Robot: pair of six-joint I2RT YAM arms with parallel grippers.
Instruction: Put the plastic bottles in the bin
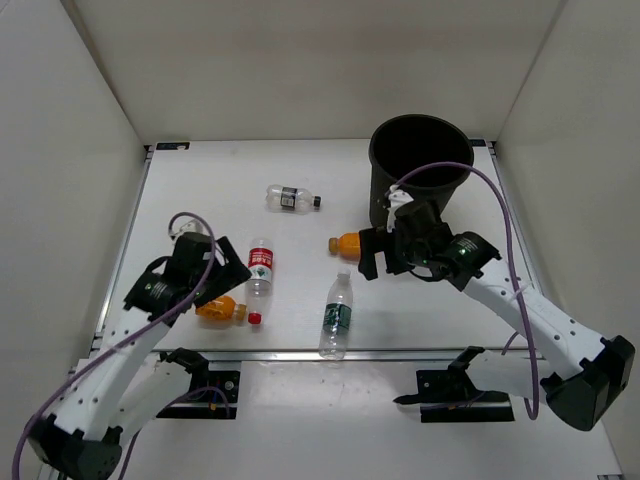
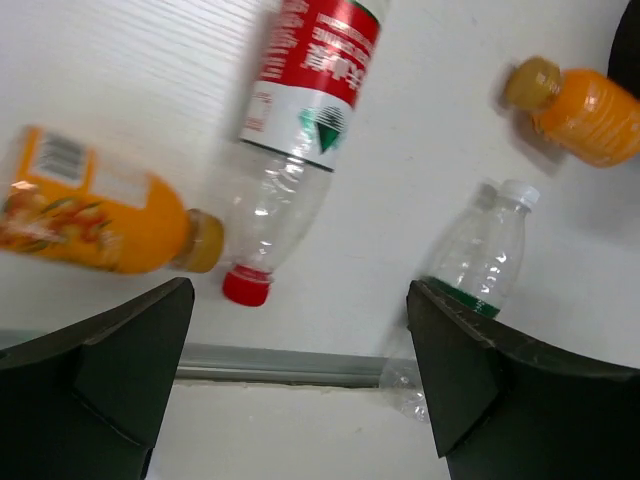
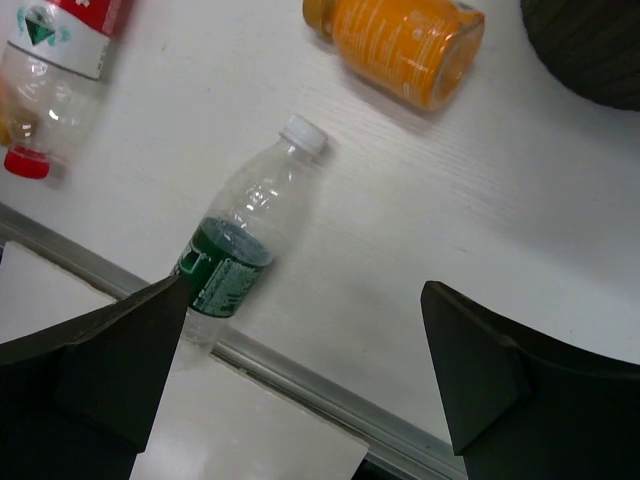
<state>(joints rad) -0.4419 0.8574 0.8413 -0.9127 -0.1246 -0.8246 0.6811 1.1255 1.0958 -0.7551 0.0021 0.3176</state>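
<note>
Small clear and orange-filled plastic bottles [image 1: 337, 317] lying flat mid-frame on white worktop [image 1: 200, 180]; tall round black plastic bin [image 1: 380, 190] upper right. Left jaws, right jaws: spread wide, empty, presumably to straddle a bottle each.

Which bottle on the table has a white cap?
The clear bottle with the green label. The other four bottles have orange, red or black caps.

Bin [image 1: 421, 160] far right on table [image 1: 220, 180]; five bottles [image 1: 260, 268] scattered left of it, one at near edge
</note>
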